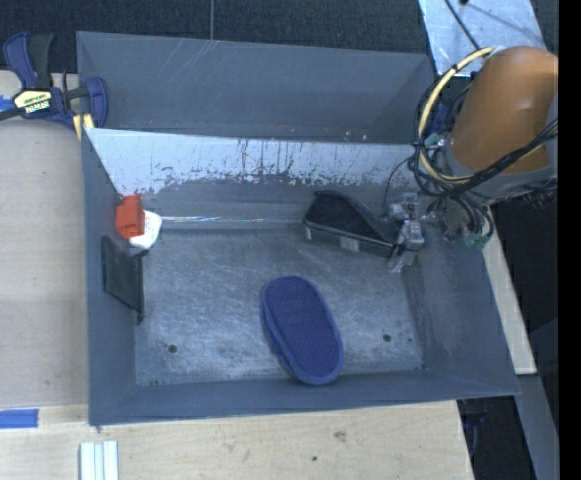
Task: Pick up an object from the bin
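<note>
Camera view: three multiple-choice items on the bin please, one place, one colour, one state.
1. The blue oval pad lies: A) in the back left corner; B) front middle of the bin floor; C) on the rim.
2. The small thing at the left wall is: A) orange and white; B) green; C) yellow.
3. The long black thing is: A) lifted clear of the bin; B) stacked on the pad; C) resting on the floor, the gripper by its right end.
Answers: 1 B, it sits near the front wall; 2 A, orange over white; 3 C, it lies at the back wall's foot.
</note>
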Robot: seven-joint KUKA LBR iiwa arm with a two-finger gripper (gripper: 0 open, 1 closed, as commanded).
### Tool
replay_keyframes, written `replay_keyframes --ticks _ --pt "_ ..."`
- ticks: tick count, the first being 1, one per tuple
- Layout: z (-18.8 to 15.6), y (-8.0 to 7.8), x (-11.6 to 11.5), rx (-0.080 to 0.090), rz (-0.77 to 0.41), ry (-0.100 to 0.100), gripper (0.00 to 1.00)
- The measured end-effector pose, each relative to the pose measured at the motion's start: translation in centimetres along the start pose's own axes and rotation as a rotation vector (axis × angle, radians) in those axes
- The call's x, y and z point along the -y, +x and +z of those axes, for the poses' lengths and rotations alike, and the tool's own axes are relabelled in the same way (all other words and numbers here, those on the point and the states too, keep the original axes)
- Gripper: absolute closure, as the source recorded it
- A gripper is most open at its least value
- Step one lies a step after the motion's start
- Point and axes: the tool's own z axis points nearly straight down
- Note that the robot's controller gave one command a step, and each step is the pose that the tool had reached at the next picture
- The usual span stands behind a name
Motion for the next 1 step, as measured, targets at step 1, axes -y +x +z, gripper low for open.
replay_keyframes --ticks 1 --pt "-6.83 1.60 -0.13 -0.001 -0.016 0.000 1.00"
